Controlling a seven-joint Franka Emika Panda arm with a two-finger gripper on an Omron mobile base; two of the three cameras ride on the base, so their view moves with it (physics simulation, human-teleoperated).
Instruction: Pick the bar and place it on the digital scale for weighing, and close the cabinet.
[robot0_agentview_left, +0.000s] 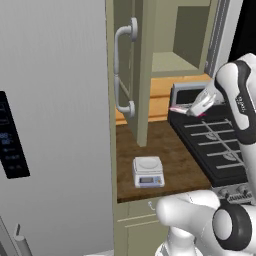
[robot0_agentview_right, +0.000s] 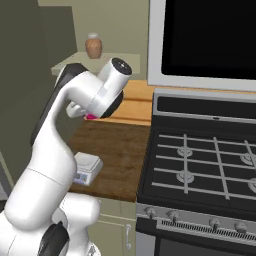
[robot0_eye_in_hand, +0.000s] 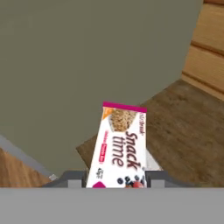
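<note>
My gripper hangs above the wooden counter near the stove's left edge, shut on the bar. The bar's pink and white wrapper sticks out forward between the jaws, and a sliver of pink peeks from under the wrist. The digital scale sits lower down near the counter's front edge, left of the gripper, its platform bare. The cabinet door stands open over the counter, its curved grey handle facing left. In the hand view the door's olive face rises just beyond the bar.
A black gas stove adjoins the counter on the right, with a microwave above it. A grey refrigerator flanks the counter's left. A brown jar stands on the cabinet shelf.
</note>
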